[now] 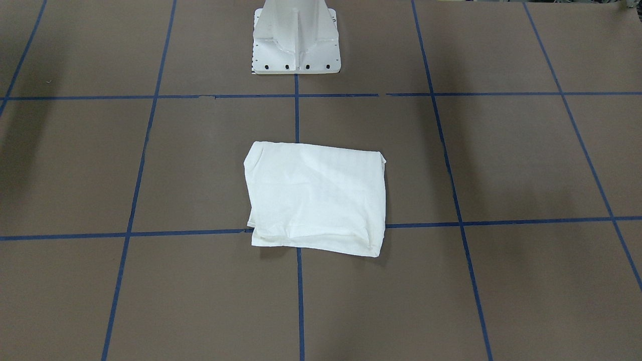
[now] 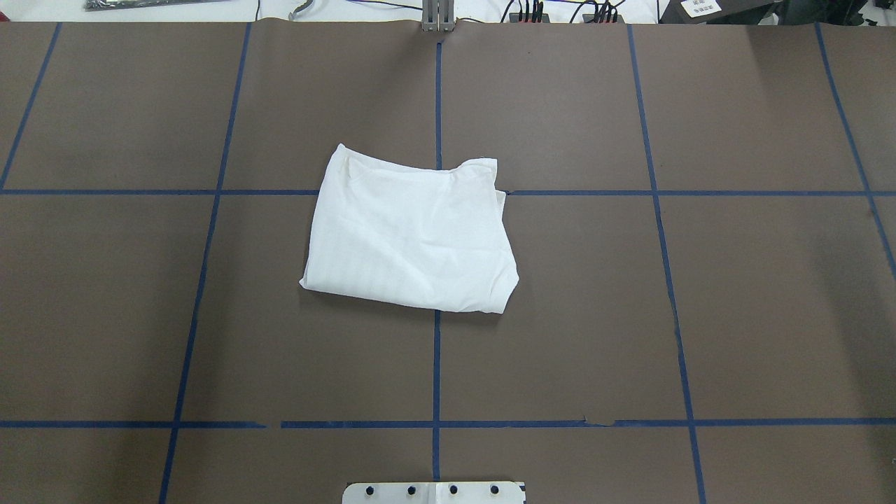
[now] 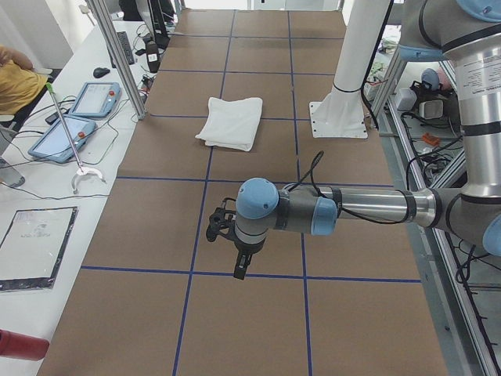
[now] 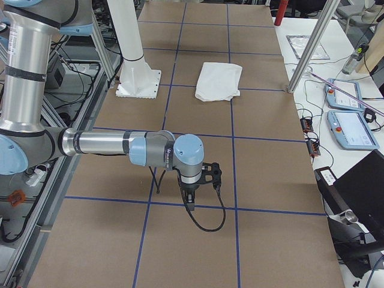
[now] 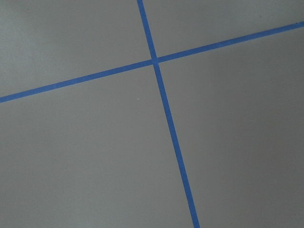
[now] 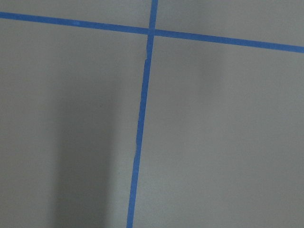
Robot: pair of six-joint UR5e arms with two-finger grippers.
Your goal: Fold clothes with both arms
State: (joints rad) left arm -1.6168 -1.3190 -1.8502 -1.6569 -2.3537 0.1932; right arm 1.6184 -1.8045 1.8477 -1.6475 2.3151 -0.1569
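The white T-shirt (image 2: 409, 234) lies folded into a rough rectangle at the middle of the brown counter (image 2: 735, 315), covering a crossing of the blue tape lines (image 2: 436, 364). Neither arm touches it. The left fingers (image 3: 241, 270) and right fingers (image 4: 191, 205) hang over the counter's opposite ends, well apart from the shirt; I cannot tell whether either pair is apart or together

The T-shirt (image 2: 409, 234) is seen as soft white cloth, matt and lightly creased. The table (image 2: 735, 315) is covered with a smooth, matt brown sheet that looks like paper, lined with blue tape (image 2: 436, 364). The base block (image 1: 296, 45) is finished in faintly shiny white-painted metal. The left arm (image 3: 376, 205) and right arm (image 4: 99, 144) are built of satin silver metal tubing, with glossy light blue joint caps (image 3: 257, 200).
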